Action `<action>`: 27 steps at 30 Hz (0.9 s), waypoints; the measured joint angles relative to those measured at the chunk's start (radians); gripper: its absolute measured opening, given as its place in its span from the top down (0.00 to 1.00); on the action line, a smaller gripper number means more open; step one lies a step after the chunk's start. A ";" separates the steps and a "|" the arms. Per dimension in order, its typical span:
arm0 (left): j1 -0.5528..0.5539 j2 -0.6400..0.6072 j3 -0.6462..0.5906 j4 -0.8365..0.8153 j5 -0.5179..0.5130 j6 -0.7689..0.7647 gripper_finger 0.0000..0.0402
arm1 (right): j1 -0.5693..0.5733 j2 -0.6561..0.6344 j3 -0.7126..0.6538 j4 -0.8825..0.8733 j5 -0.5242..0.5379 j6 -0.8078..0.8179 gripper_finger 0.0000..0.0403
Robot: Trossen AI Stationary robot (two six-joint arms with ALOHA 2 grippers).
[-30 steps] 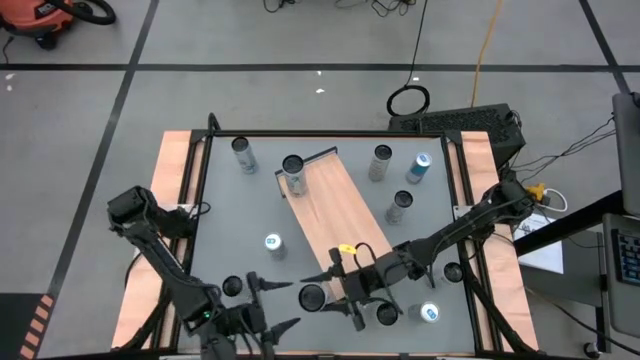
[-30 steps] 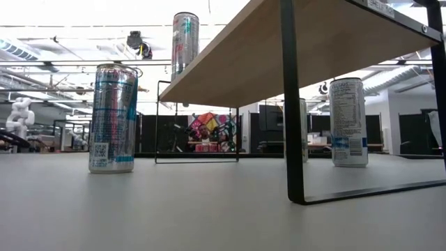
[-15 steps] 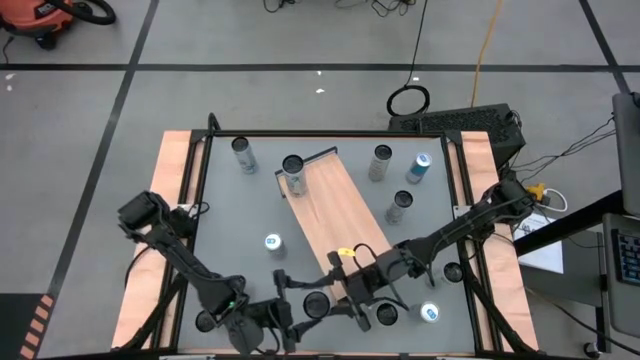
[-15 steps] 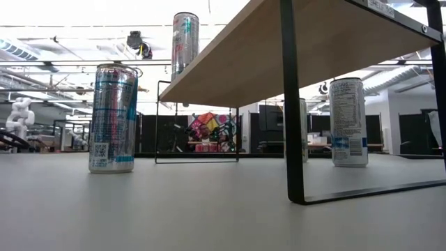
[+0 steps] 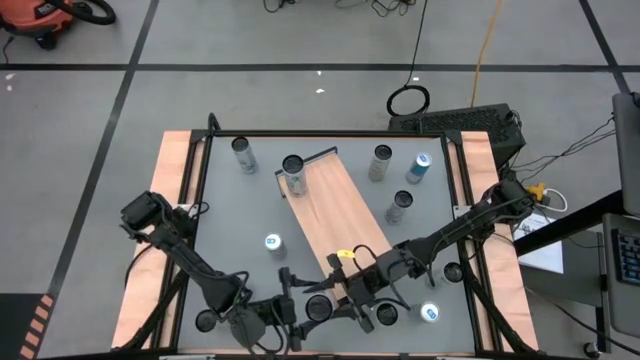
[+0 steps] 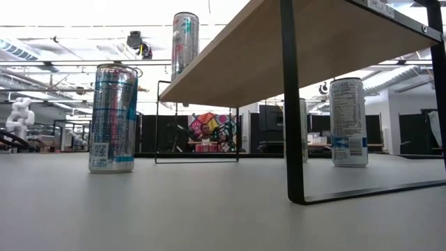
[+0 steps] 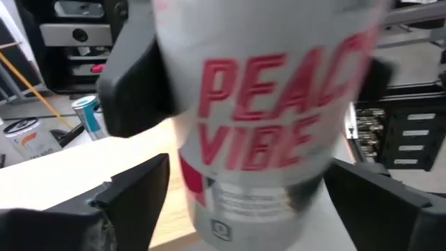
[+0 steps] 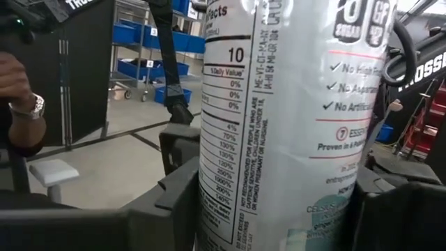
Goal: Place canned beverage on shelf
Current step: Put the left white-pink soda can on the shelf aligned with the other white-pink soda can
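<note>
Near table edge: right gripper (image 5: 345, 301) clamps upright white can (image 5: 316, 306), fingers (image 8: 178, 202) on both sides. Left gripper (image 5: 290, 305) spread wide around the same can, fingers (image 7: 132, 185) apart from it. Shelf (image 5: 340, 215) just beyond, one can (image 5: 292, 176) on its far end. Other cans (image 5: 400, 207) stand on table (image 5: 225, 210).

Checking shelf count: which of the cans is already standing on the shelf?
Only the can at the far end of the wood-grain shelf, near its corner. The low view shows it upright on top of the board; the other loose cans stand on the grey tabletop.
</note>
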 joint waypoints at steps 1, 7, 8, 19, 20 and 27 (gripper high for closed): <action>0.003 0.000 0.000 0.000 -0.001 -0.002 0.12 | 0.000 0.000 0.000 0.000 0.001 0.001 0.55; 0.009 0.000 0.000 0.000 -0.010 -0.007 0.28 | 0.000 0.000 0.000 -0.004 0.050 0.002 0.55; 0.009 0.000 0.000 -0.001 -0.008 -0.007 0.30 | 0.000 0.000 0.000 -0.007 0.050 0.003 0.55; 0.009 0.000 0.000 -0.021 -0.020 -0.018 0.38 | 0.001 0.000 0.002 -0.036 0.055 0.050 0.50; 0.009 0.000 0.000 -0.027 -0.021 -0.024 0.38 | 0.001 0.000 0.002 -0.042 0.057 0.062 0.48; 0.008 0.001 0.000 -0.052 -0.077 -0.042 0.38 | 0.026 0.000 0.002 -0.059 0.206 0.091 0.34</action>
